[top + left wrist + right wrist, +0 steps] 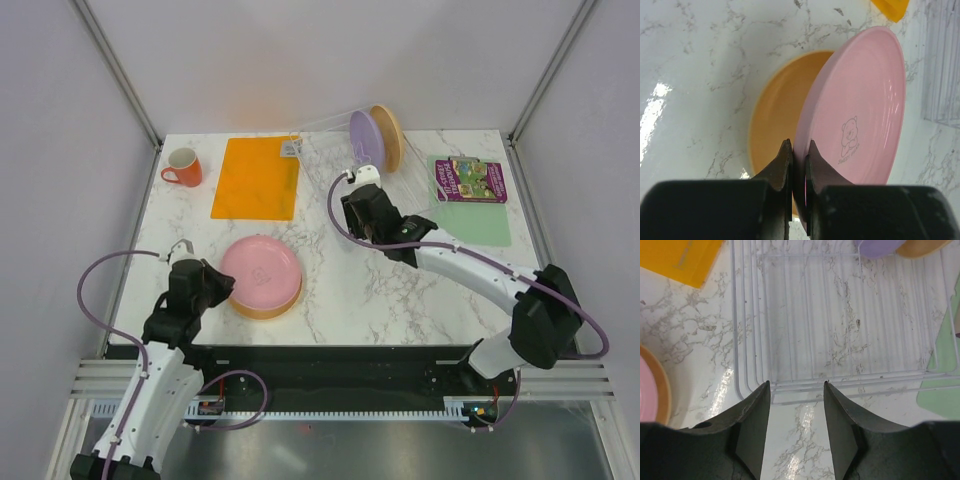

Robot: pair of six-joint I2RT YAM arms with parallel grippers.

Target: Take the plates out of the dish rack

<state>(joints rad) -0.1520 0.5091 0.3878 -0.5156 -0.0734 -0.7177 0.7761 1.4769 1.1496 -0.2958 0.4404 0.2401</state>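
left gripper (799, 146) low, pinching pink plate (860, 110) (rim)

Light was bright and even from above, shadows were soft, white glare lay on the glossy white marble-patterned tabletop (690, 50) at nine o'clock in the left wrist view, both wrist views blurred at six o'clock.

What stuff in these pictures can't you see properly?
- Yellow-orange round plastic plate: top view, mostly covered by the pink round plastic plate.
- Purple round plastic plate and tan-orange round plastic plate: right wrist view, cut off by the top edge.
- Writing under the bear on the pink plate: left wrist view, too small to read.
- Colourful rectangular book: top view, cover too small.
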